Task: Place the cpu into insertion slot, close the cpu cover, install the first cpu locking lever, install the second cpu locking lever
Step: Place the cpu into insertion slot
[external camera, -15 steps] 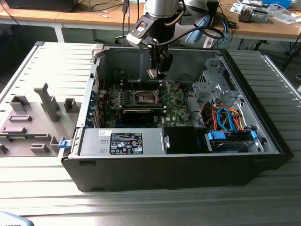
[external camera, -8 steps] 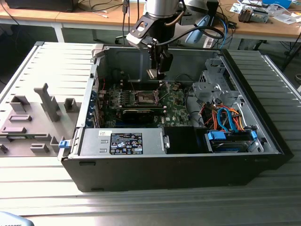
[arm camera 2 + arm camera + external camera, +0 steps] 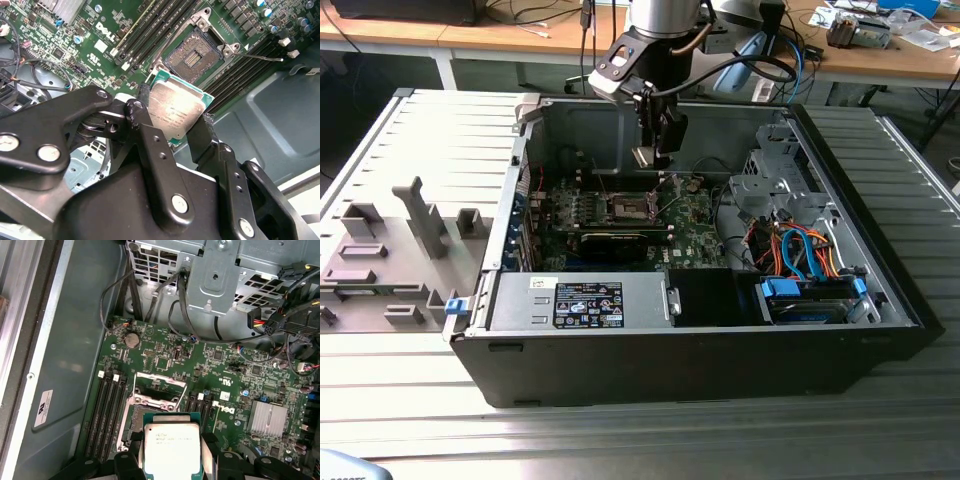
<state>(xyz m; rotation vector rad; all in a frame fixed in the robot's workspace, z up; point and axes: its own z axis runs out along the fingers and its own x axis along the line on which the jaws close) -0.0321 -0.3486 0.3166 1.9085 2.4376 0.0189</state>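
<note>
The gripper (image 3: 655, 150) hangs in the upper middle of the exterior view, inside the big black case (image 3: 880, 300). The case lies on a grey metal table (image 3: 420, 130), with some grey blocks (image 3: 420, 215) at the exterior view's left.

The two black fingers (image 3: 147, 122) pinch the cpu (image 3: 175, 111) between them, one on each side. The cpu (image 3: 647, 157) is up in the air and does not touch the green board (image 3: 700, 235). Its shiny grey top has a thin green edge round it.

The slot (image 3: 192, 56) sits on the board near the middle of the exterior view, just under the gripper. It is bare: its dark middle shows inside a silvery rim, and nothing lies in it. In the first wrist view the cpu (image 3: 172, 447) hides part of the slot (image 3: 131, 426).

Just past the slot stands a thin silvery frame (image 3: 161, 383) with a hole in it. It looks like the cover tipped up, but that is hard to tell.

A thin metal rod (image 3: 260, 57) sticks out beside the slot.
</note>
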